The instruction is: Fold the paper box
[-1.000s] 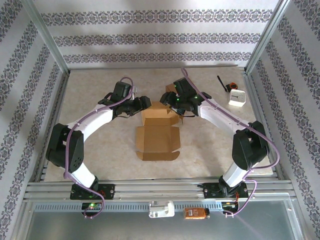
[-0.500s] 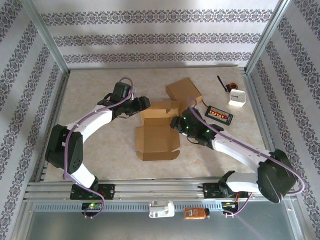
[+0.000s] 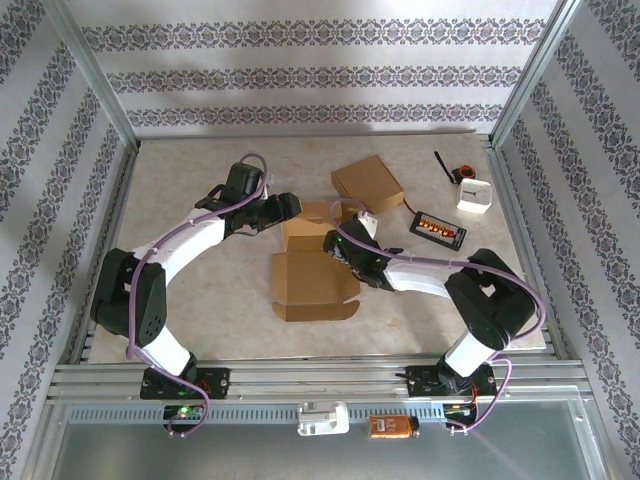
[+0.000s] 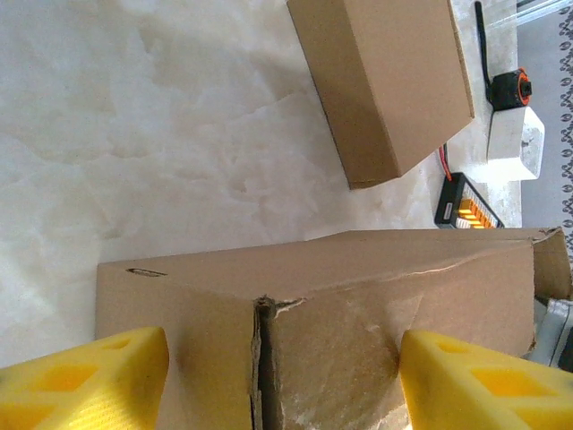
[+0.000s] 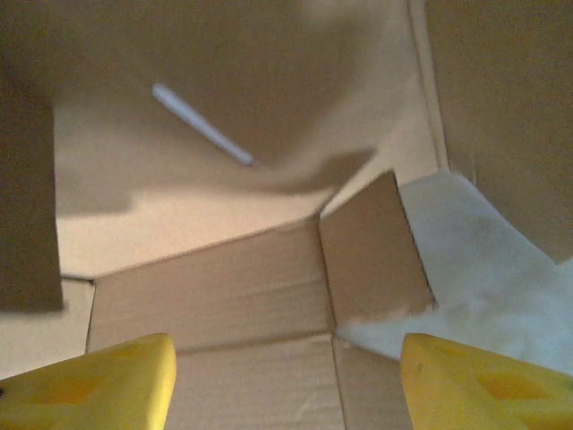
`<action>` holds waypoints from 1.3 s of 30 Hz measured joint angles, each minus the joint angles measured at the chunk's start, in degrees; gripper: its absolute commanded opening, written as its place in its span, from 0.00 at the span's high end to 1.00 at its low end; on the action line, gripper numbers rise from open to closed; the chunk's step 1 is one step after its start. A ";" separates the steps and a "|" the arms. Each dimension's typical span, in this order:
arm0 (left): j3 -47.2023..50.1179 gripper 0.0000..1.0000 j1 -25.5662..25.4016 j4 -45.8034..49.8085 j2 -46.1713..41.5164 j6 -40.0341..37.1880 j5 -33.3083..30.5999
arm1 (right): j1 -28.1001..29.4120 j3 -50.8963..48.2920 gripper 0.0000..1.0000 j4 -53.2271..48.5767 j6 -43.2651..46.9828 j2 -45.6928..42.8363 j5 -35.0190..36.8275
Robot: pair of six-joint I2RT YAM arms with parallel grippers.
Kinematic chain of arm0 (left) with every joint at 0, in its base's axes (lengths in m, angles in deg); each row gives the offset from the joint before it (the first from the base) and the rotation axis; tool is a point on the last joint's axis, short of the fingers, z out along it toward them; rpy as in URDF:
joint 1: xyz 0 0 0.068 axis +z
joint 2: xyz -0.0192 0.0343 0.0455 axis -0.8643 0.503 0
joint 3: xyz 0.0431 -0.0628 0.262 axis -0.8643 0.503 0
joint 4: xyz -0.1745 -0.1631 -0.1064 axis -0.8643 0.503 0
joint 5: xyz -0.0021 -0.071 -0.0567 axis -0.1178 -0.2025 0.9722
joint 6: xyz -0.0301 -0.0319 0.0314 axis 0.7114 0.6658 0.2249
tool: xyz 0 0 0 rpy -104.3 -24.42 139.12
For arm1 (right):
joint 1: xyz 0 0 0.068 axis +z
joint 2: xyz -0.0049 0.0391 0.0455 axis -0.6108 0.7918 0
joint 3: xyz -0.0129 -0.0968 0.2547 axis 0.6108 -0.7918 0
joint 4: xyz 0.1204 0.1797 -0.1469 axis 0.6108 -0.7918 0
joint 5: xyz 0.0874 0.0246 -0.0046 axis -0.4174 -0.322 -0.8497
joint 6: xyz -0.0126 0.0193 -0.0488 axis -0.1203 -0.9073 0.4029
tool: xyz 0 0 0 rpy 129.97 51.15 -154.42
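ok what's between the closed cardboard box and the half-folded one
Only bare pale marbled table separates the closed brown cardboard box from the half-folded brown cardboard box, in the left wrist view.

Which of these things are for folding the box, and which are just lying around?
For the job: half-folded paper box, left pincer, right pincer.
Just lying about: closed cardboard box, white block, black gadget with orange lights, small orange-and-black gadget.
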 measured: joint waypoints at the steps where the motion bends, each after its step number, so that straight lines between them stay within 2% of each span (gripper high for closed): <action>1: -0.04 0.32 0.00 0.09 0.00 -0.13 0.00 | -0.48 0.42 0.28 0.44 0.50 0.57 0.50; 6: -0.33 0.32 0.00 0.57 0.00 -0.37 0.00 | -3.98 0.72 0.24 2.75 1.55 2.78 0.90; 13: -0.35 0.32 0.00 0.59 0.00 -0.37 -0.02 | -5.53 1.27 0.37 7.41 4.46 7.41 -4.26; 22: -0.39 0.32 0.00 0.59 0.00 -0.42 0.00 | -5.42 1.11 0.44 15.72 12.41 7.52 -5.73; 28: -0.39 0.32 0.00 0.59 0.00 -0.42 0.00 | -4.55 1.60 0.46 18.47 18.08 9.60 -12.09; 35: -0.39 0.32 0.37 0.72 0.00 -0.61 -1.25 | -3.65 1.70 0.44 21.22 18.21 11.28 -16.50; 39: -0.39 0.32 0.37 0.74 0.00 -0.74 -1.29 | -3.39 0.50 0.38 21.44 17.62 9.99 -16.65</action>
